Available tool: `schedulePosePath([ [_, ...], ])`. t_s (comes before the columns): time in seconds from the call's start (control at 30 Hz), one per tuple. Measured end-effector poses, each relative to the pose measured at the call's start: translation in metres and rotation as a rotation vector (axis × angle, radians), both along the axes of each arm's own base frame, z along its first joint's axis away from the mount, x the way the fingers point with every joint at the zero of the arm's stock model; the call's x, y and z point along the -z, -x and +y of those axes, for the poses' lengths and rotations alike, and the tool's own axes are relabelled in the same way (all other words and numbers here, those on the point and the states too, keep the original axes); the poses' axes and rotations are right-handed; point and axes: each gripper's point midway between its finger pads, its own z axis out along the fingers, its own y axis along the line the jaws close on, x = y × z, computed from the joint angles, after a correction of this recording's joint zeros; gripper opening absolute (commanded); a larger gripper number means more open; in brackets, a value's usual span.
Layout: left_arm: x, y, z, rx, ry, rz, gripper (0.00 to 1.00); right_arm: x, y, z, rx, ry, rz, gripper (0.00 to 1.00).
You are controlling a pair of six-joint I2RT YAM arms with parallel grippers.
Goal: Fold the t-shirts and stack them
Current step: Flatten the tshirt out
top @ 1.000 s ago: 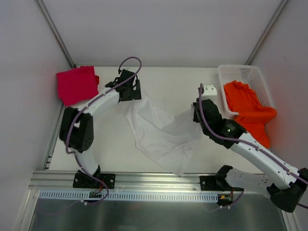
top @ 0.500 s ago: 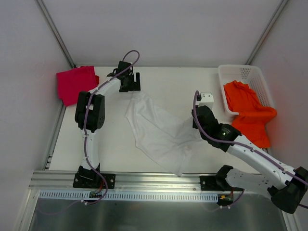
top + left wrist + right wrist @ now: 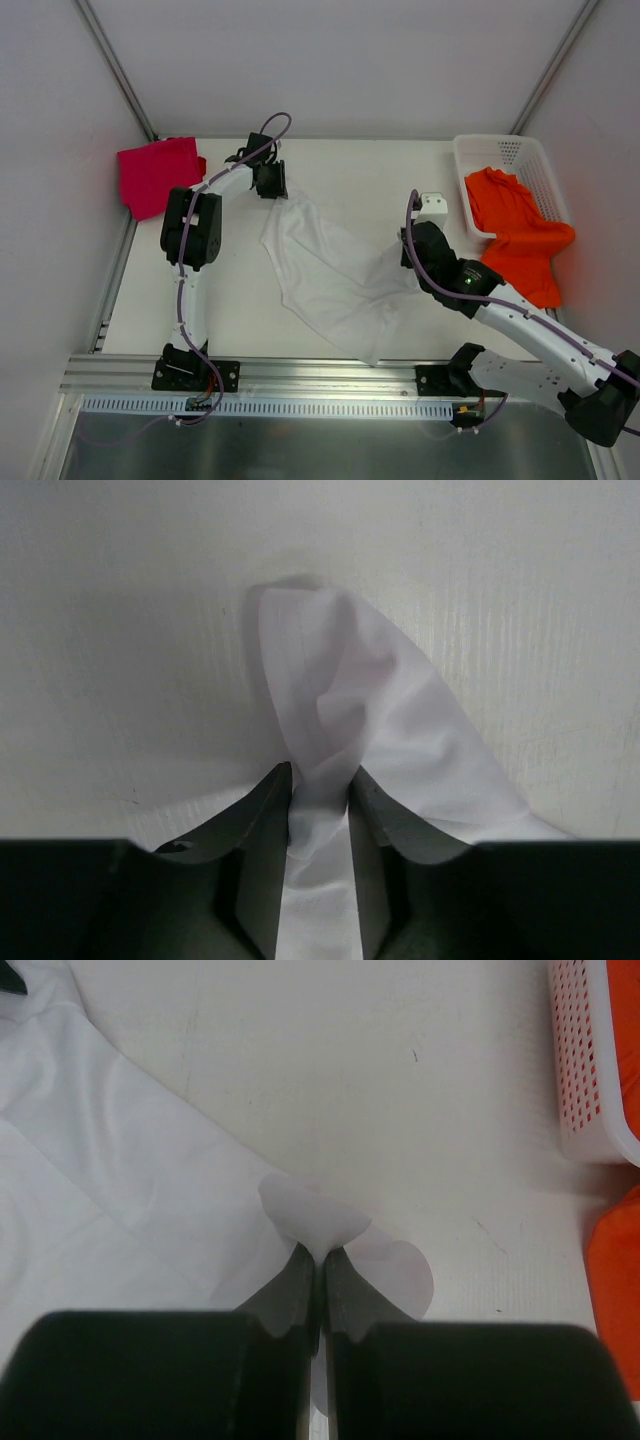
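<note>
While no stack had yet been made, the magenta-red t-shirt [image 3: 158,175] lay at the far left corner of the surface [image 3: 350,165] as a compact, roughly squared bundle. It was probably folded already, though the overhead view was too small to be sure. Just to its right the left gripper [image 3: 320,785] stood narrow and low over the surface, a bunched far corner of the white t-shirt [image 3: 330,270] pinched between its jaws. That shirt sprawled across the middle, loose and creased, slanting from the far left toward the near edge, unfolded. At its right-hand edge the right gripper [image 3: 320,1258] was clamped tight on a small fold of the same cloth, the jaws all but touching. Further right, the white lattice basket [image 3: 500,148] sat at the far right corner, with the orange t-shirt [image 3: 515,230] crumpled in it and spilling over its near rim. By my judgement the task was perhaps a third done: the white shirt needed flattening, folding and placing on the magenta one, and the orange shirt was untouched.
</note>
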Motion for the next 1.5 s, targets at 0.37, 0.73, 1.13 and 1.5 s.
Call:
schedulePosePath([
  [0.37,-0.022,0.028,-0.009,0.015,-0.007,0.007,0.0,0.009,-0.001,0.001,-0.003,0.043,0.036,0.0],
  [0.73,-0.345,0.176,-0.017,0.158,0.235,-0.605,0.0,-0.13,0.021,-0.011,-0.106,-0.11,-0.199,0.0],
  [1.13,-0.428,0.39,0.004,0.552,0.481,-0.751,0.0,-0.213,0.136,-0.024,-0.609,-0.345,-0.415,0.01],
  [1.5,-0.488,0.526,0.035,0.779,0.593,-1.039,0.0,-0.25,0.258,-0.061,-0.971,-0.498,-0.7,0.01],
])
